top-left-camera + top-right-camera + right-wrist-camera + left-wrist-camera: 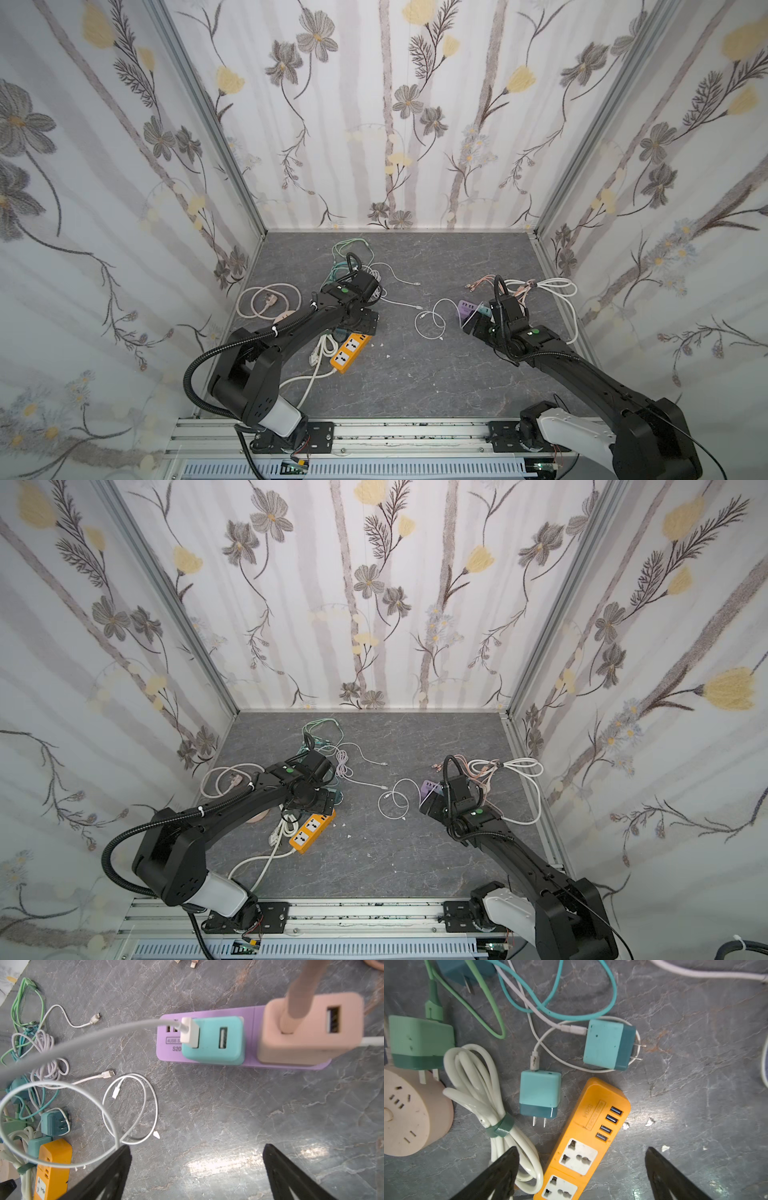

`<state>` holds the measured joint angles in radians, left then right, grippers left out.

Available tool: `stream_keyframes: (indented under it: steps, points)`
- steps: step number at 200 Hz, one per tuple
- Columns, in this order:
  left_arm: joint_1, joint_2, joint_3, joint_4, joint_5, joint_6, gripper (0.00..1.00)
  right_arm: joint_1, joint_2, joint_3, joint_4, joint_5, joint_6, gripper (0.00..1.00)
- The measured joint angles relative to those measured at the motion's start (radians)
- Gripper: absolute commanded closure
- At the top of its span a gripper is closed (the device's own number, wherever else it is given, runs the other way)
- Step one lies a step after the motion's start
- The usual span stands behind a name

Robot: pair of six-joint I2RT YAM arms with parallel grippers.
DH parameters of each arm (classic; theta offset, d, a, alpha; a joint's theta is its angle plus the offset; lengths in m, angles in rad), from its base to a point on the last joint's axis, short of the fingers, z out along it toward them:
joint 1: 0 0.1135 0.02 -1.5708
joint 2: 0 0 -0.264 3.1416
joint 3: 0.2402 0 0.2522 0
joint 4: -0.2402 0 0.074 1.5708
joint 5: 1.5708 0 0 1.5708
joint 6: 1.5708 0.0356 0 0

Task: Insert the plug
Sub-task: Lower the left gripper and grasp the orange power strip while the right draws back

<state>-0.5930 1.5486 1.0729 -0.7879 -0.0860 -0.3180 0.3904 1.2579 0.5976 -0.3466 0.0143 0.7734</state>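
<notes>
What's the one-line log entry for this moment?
left end effector: open, over orange power strip | right end effector: open, empty | purple power strip: teal adapter, pink adapter plugged in

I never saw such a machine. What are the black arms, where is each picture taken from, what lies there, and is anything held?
Each robot arm ends in a two-finger gripper. Two pictures look down from overhead; two come from wrist cameras. On the table lie an orange power strip, a loose teal charger and a bundled white cord. A purple power strip carries a seated teal charger and a pink charger. The left gripper and right gripper are open, holding nothing.
</notes>
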Motion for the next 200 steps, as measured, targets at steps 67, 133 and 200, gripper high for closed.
stream_keyframes:
  steps: [67,133,200]
  points:
    - [-0.008,0.059,-0.072,0.003,0.032,0.005,0.12,0.004,0.063,0.058,-0.089,0.001,-0.041,0.01]
    - [-0.047,0.163,-0.069,0.045,0.063,0.035,0.32,0.007,-0.164,0.000,-0.051,-0.027,-0.067,0.01]
    - [-0.159,0.187,-0.038,0.122,0.163,0.137,0.44,0.006,-0.313,-0.024,0.033,0.013,-0.211,0.01]
